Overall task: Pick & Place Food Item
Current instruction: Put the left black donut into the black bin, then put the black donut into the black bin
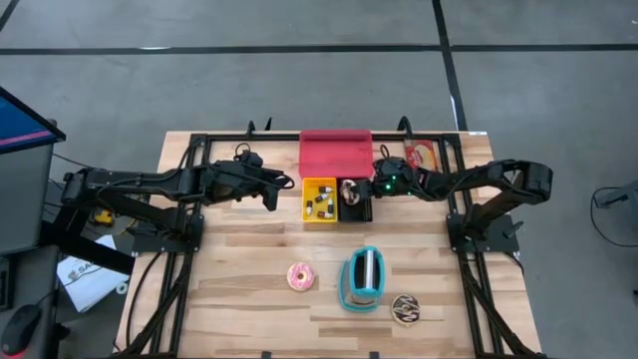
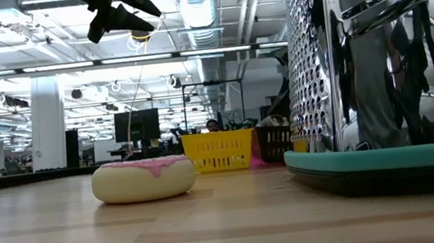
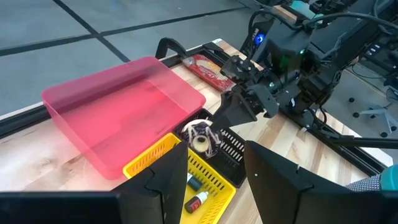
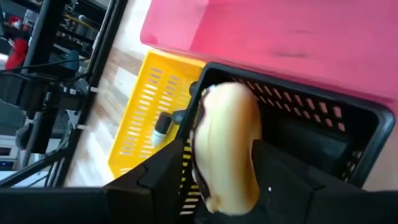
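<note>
Chocolate-striped doughnut [image 4: 225, 146] stands on edge over black basket [image 4: 323, 134]; right gripper [image 4: 214, 171] fingers bracket it, grip unclear.

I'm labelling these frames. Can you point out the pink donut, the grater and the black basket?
pink donut [image 1: 300, 277]: high view, its frosted top.
grater [image 1: 365, 270]: high view, its metal face.
black basket [image 4: 348, 134]: right wrist view, its inner wall.

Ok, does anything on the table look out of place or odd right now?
One thing: a chocolate-iced doughnut stands on edge in the black basket, between the right pincer's fingers, rather than lying flat like the pink doughnut on the table. The cheese grater stands upright on its teal base. Nothing looks spilled or damaged.
</note>
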You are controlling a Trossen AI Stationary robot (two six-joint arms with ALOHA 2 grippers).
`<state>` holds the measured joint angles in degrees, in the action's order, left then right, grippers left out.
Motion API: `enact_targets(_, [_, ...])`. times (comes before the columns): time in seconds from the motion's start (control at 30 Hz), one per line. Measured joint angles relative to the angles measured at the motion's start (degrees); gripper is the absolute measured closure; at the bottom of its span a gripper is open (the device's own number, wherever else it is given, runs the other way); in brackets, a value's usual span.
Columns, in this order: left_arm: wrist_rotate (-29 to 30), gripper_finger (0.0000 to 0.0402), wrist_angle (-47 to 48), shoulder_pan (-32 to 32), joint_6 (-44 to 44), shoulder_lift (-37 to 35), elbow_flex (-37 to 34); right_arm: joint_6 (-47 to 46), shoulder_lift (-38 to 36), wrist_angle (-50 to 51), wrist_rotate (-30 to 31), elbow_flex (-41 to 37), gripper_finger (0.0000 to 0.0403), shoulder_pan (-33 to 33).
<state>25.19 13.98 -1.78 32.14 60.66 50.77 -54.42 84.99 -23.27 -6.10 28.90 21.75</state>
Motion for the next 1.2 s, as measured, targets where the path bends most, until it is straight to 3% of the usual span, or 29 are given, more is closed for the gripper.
enact_targets(0.97, [-0.01, 0.0247, 0.07, 0.01, -0.18, 0.02, 0.02, 0.46, -13.22, 15.92, 3.13, -0.02, 0.0221, -0.53])
enact_targets(1.2, [-4.67, 0.0247, 0.09, 0.00, -5.68, -0.73, 0.12, -2.63, -21.15, 30.99, -0.09, -0.02, 0.0221, -7.05])
